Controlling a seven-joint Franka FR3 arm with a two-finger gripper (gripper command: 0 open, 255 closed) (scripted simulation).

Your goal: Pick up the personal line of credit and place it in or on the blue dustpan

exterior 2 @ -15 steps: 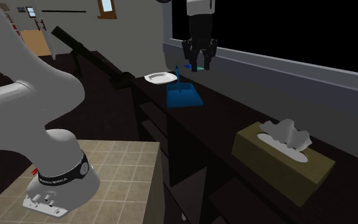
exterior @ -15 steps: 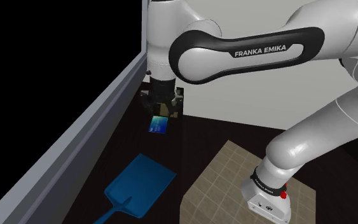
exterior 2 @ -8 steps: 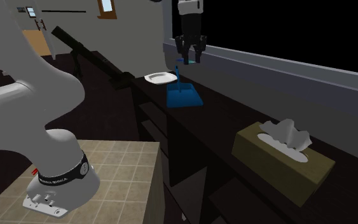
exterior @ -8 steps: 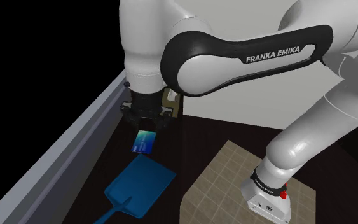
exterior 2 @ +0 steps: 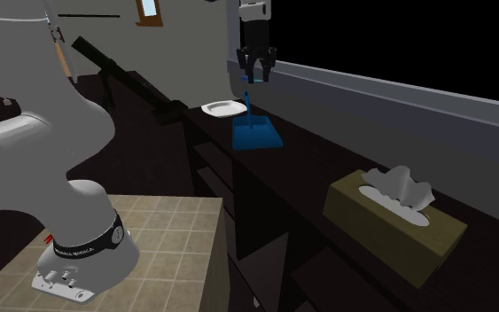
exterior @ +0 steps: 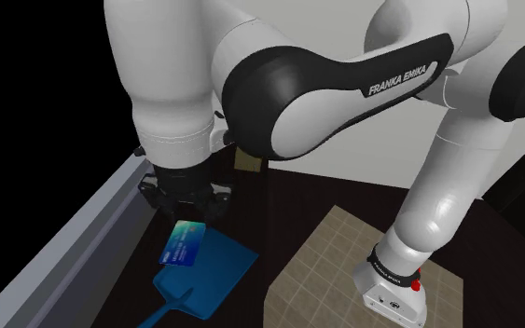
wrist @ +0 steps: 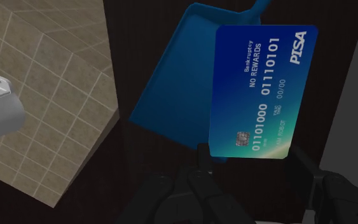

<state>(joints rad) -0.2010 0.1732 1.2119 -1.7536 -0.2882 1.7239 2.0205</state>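
- gripper (exterior: pixel 187 216) clamped on card (exterior: pixel 184 246); card hangs below fingertips, off surface
- card's pinched edge hidden between fingers (wrist: pixel 203 156); print reads PISA, NO REWARDS
- second exterior view: card just tiny blue sliver under gripper, no detail
- dustpan (exterior: pixel 214 275) flat on dark counter (exterior 2: pixel 305 191) below gripper, partly behind card; handle end cut off by frame
- grey sill (exterior: pixel 74 247) runs beside gripper, black area beyond
- plate (exterior 2: pixel 224 108) past gripper, tissue box (exterior 2: pixel 393 213) well away along counter
- tiled stand (exterior: pixel 330 256) beside counter
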